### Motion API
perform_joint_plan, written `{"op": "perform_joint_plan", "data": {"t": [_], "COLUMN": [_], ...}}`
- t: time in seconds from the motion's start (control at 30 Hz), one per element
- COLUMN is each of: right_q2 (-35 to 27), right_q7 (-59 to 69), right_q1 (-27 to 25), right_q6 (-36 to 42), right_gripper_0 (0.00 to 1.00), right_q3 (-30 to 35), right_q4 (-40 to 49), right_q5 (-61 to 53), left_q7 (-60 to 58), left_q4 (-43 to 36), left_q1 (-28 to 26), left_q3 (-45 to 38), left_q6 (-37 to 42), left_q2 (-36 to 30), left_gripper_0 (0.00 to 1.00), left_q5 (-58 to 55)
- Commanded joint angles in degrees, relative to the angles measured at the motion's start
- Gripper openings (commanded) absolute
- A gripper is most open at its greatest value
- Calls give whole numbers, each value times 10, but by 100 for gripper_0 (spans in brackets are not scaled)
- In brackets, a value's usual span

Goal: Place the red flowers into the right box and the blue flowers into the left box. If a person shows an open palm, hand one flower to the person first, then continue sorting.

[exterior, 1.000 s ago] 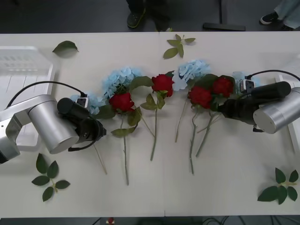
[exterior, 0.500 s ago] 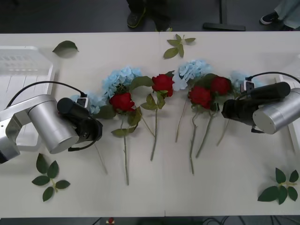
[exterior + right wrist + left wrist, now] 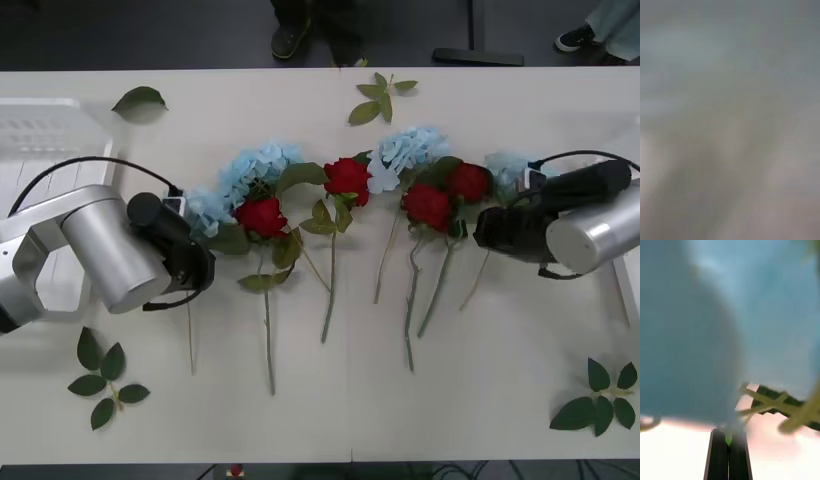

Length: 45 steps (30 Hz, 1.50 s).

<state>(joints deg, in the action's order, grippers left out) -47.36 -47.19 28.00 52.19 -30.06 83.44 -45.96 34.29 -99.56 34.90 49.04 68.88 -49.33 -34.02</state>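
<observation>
The left gripper (image 3: pixel 728 455) is clenched on a green stem (image 3: pixel 728 439) of a blue flower (image 3: pixel 205 208), just left of the leftmost rose (image 3: pixel 261 216). The left box (image 3: pixel 45 150) lies farther left of that rose, at the table (image 3: pixel 330 400) edge. The right gripper (image 3: pixel 490 228) sits right of the roses by another blue flower (image 3: pixel 505 165); its grip I cannot tell.

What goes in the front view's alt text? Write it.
The left gripper and right gripper flank a row of red flowers and blue flowers lying across a white table, with the left box at the table's left edge.
</observation>
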Motion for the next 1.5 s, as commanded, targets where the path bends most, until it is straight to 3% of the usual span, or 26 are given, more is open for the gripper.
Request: {"op": "perform_joint_plan", "data": {"t": [0.03,0.37,0.5,0.7,0.83,1.0,1.2,1.23,1.3,1.33,1.43,1.5], "right_q2": [-19,-49,-50,-50,-49,-49,-60,-64,-74,-76,-76,-76], "right_q7": [4,-24,-36,-121,-197,-265,-329,-338,-368,-374,-378,-374], "right_q1": [4,4,5,5,5,5,-33,-41,-63,-66,-66,-59], "right_q6": [59,245,306,359,343,281,99,77,9,-2,-39,-67], "right_gripper_0": [0,0,0,0,0,0,0,0,0,0,0,0], "right_q3": [62,193,233,282,313,323,323,322,315,311,287,263], "right_q4": [75,186,217,248,268,313,357,367,408,419,460,479], "right_q5": [-46,-141,-145,-168,-219,-304,-438,-447,-458,-456,-441,-413], "left_q7": [36,78,109,144,217,259,257,257,253,253,256,258], "left_q4": [-18,-52,-29,82,174,232,257,257,257,257,257,256], "left_q1": [20,21,24,24,24,25,24,24,25,25,26,26], "left_q3": [-68,-199,-201,-200,-199,-192,-147,-145,-144,-145,-145,-145], "left_q6": [56,201,199,112,50,13,-30,-31,-33,-33,-33,-33], "left_q2": [-7,-63,-110,-163,-164,-164,-164,-164,-164,-164,-164,-163], "left_gripper_0": [0,0,0,0,0,0,1,6,36,43,76,86], "left_q5": [8,19,48,12,19,25,48,47,43,41,42,41]}}
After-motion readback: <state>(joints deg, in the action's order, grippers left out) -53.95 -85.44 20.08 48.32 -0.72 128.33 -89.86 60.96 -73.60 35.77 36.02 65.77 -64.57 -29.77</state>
